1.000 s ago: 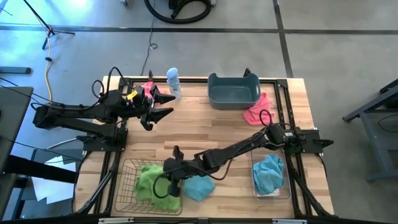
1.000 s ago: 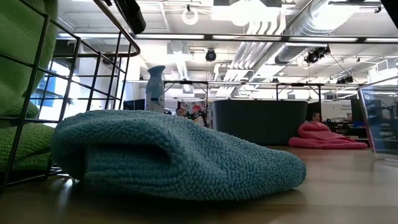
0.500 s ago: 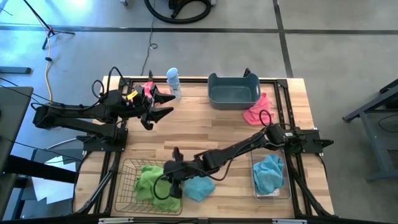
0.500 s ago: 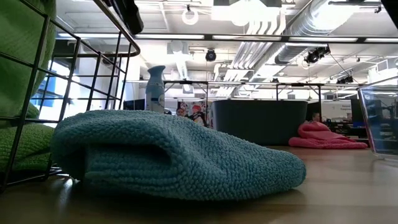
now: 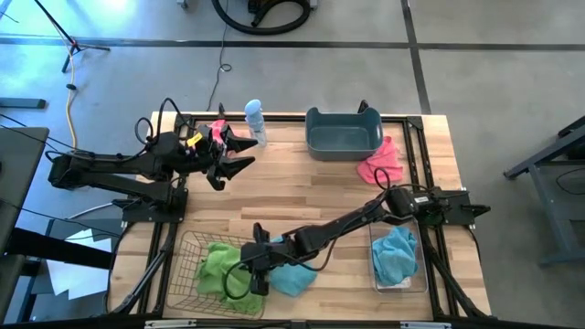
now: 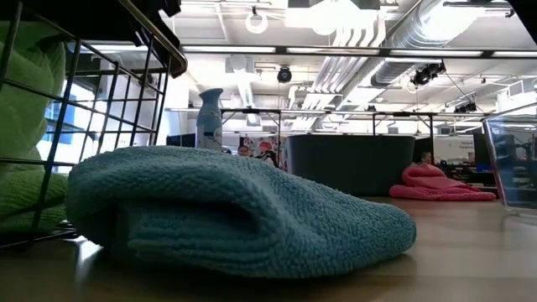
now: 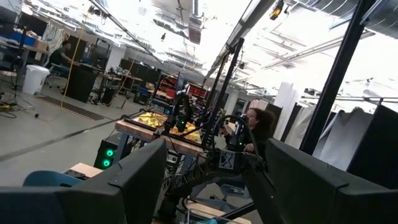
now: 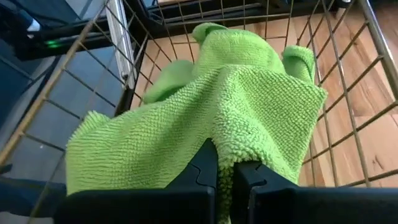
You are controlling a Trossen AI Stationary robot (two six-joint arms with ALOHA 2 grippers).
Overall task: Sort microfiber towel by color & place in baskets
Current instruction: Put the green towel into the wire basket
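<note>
Rectangular bronze-coloured wire-mesh basket (image 5: 187,274), near-left corner of the light wooden slatted table (image 5: 302,192): holds a lime-green microfiber towel (image 8: 205,118), bunched. Right gripper (image 5: 258,279), on the arm reaching across the table's near edge, sits over the basket's right rim; its fingers are clenched on a fold of the green towel, seen closely in the right wrist view. Teal microfiber towel (image 5: 294,276), folded in a soft heap, lies on the table just beside the basket's right side, partly under the right arm. Clear plastic rectangular bin (image 5: 398,260), near-right corner: contains a second blue microfiber towel (image 5: 395,251), crumpled. Blue-grey plastic tub with handles (image 5: 343,132), far edge of the table, centre-right. Pink microfiber towel (image 5: 382,163), on the table touching the tub's right near corner. Small pale spray bottle (image 5: 255,122), upright, far edge, left of the tub. Left gripper (image 5: 236,153), raised near the far-left corner beside the bottle: fingers spread wide, released, grasping nothing. A further scrap of pink cloth (image 5: 218,130) shows by the left arm's wrist.
</note>
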